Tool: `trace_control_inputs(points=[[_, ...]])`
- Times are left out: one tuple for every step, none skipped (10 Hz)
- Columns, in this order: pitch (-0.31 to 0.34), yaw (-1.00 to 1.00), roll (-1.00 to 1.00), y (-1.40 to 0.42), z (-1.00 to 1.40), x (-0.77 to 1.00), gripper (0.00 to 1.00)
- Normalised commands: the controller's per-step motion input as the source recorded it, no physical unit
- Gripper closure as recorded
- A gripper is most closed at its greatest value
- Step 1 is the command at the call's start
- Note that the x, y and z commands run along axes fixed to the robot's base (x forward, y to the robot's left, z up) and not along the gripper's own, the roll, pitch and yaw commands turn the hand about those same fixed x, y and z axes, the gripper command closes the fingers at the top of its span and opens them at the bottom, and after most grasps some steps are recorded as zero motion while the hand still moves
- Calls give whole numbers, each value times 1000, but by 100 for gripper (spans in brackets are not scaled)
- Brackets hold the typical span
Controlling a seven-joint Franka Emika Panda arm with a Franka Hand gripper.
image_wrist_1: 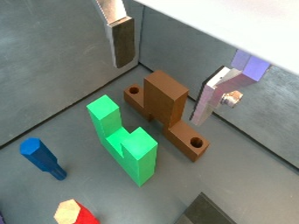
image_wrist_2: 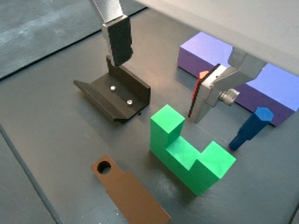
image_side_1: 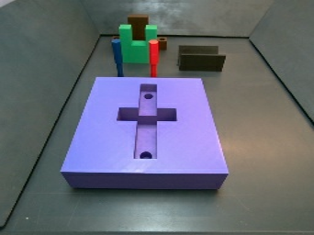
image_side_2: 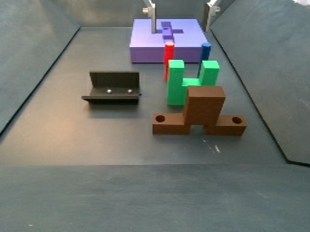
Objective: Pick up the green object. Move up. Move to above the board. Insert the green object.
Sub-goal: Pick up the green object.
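Note:
The green object (image_wrist_1: pixel 122 136) is a bright green stepped piece standing on the floor; it also shows in the wrist view (image_wrist_2: pixel 187 150) and both side views (image_side_1: pixel 135 40) (image_side_2: pixel 190 82). The board (image_side_1: pixel 185 128) is a large purple slab with a cross recess, also seen in a side view (image_side_2: pixel 145 45) and a wrist view (image_wrist_2: pixel 208 52). My gripper (image_wrist_1: pixel 170 66) (image_wrist_2: pixel 163 66) is open and empty, well above the floor and apart from the green object. Its fingers (image_side_2: pixel 151 9) show at the upper edge of a side view.
A brown block (image_wrist_1: pixel 163 103) (image_side_2: pixel 201 112) stands next to the green object. The fixture (image_wrist_2: pixel 117 92) (image_side_2: pixel 111 88) (image_side_1: pixel 200 58) stands apart from it. A blue peg (image_wrist_1: pixel 41 158) (image_wrist_2: pixel 249 131) and a red peg (image_side_1: pixel 152 60) stand between the green object and the board. Grey walls ring the floor.

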Motion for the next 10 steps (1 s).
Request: trace_control_inputs(points=[[0,0,0,-17,0,0,0],[0,-6,0,-51,-80,0,0],[19,-34,0,-309,-131,91,0],[0,-131,-103,-343,-349,169,0],[0,-109,-106,-194,-417,111,0],[0,-97,0,-9,-591,237,0],[27,-46,0,0,-697,186,0],[44,0,0,0,-611,200,0],[36,0,-4,-37,-517,234,0],[40,0,-9,-51,-386,166,0]])
